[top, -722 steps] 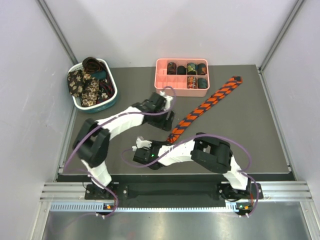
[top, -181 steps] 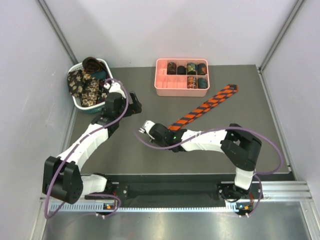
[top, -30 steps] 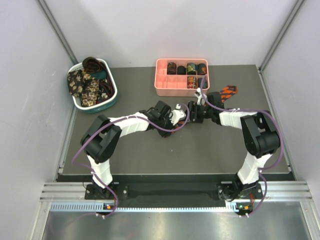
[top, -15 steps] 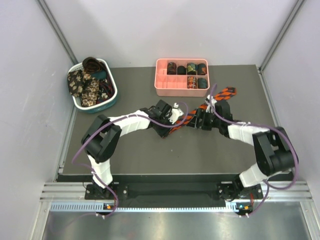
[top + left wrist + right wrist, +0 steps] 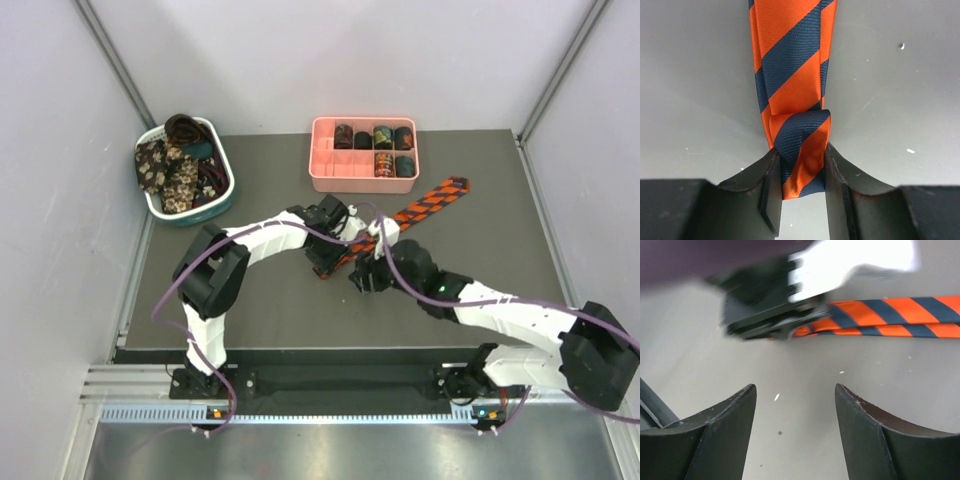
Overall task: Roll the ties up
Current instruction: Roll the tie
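The right fingers (image 5: pixel 725 435), wide and empty, are swinging back from the far end of the striped tie (image 5: pixel 430 200) to the middle of the table (image 5: pixel 300 310), where the left fingers (image 5: pixel 767 185) are pinching its folded near end, so rolling is only just starting.

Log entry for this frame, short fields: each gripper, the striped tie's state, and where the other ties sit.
left gripper: shut on the folded-over end of the striped tie
right gripper: open, empty, over the table beside that tie
striped tie: one end turned over, the rest flat
pink tray: several rolled ties
basket: loose ties piled inside
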Controlling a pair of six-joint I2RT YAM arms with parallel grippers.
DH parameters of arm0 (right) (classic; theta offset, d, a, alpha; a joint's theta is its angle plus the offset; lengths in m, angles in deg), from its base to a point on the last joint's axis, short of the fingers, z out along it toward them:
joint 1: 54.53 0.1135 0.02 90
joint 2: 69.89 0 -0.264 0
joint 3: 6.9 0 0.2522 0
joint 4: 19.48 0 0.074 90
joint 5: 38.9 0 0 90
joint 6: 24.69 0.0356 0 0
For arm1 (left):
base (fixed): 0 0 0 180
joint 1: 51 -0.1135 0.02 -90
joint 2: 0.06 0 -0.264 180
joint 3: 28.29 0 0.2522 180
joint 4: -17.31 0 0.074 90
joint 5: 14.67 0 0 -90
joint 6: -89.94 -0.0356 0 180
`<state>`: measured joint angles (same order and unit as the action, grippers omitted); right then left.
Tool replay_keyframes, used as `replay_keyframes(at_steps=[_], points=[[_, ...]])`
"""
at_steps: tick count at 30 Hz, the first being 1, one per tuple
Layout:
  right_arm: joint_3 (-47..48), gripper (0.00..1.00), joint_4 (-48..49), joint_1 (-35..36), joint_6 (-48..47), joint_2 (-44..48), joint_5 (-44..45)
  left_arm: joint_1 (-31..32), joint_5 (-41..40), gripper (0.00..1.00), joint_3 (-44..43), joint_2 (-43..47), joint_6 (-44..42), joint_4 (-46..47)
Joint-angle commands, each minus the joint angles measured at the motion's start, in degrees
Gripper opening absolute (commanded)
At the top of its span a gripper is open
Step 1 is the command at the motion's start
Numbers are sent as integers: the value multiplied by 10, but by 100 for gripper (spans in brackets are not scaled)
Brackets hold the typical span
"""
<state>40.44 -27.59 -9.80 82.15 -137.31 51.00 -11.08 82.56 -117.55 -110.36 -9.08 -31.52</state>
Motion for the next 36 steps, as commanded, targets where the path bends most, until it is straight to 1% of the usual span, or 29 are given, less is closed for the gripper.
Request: replay_keyframes(at_steps=[1,2,3,5,7,8,9,11,12,13,14,15,17,18,20,21,23,24,25,27,28,30,36], points=[[-4,64,-12,93,-58,21,168,0,-23,38,0,-26,12,-89],[-1,63,-13,139,-65,19,186,0,-23,38,-1,-27,12,-89],[7,64,-13,159,-78,10,223,1,-22,38,-4,-30,12,-92],[18,63,-15,213,-95,-6,252,1,-21,38,-8,-34,11,-95],[47,61,-19,243,-122,-43,276,1,-20,38,-12,-38,13,-101],[60,61,-27,272,-130,-58,287,1,-20,38,-13,-40,14,-103],[92,60,-34,286,-139,-76,308,2,-20,38,-17,-42,14,-105],[130,60,-50,322,-165,-139,336,2,-18,38,-20,-45,14,-112],[174,59,-82,329,-165,-163,358,2,-18,38,-24,-48,15,-116],[199,58,-94,342,-191,-213,369,2,-17,38,-25,-48,15,-122],[223,57,-123,348,-197,-239,384,2,-17,38,-32,-52,16,-127],[271,57,-138,353,-204,-289,416,2,-16,38,-35,-54,17,-134],[325,57,-181,355,-206,-342,432,2,-19,38,-44,-62,22,-148],[376,57,-223,355,-206,-391,466,2,-19,38,-47,-64,22,-154],[426,57,-261,353,-204,-438,488,2,-19,38,-55,-72,30,-168],[472,57,-300,353,-200,-482,513,2,-18,38,-59,-75,31,-174],[521,58,-349,345,-188,-523,531,2,-15,39,-68,-83,37,-186],[566,58,-370,340,-176,-559,547,2,-15,38,-71,-84,39,-190],[586,58,-408,333,-173,-575,555,2,-13,39,-75,-87,43,-193],[632,58,-436,328,-155,-616,577,2,-9,39,-83,-92,45,-206],[643,58,-456,321,-154,-626,582,2,-8,39,-86,-95,46,-212],[664,59,-466,316,-156,-648,587,2,-8,40,-96,-102,50,-228],[680,59,-480,306,-159,-683,612,2,-5,42,-124,-126,54,-268]])
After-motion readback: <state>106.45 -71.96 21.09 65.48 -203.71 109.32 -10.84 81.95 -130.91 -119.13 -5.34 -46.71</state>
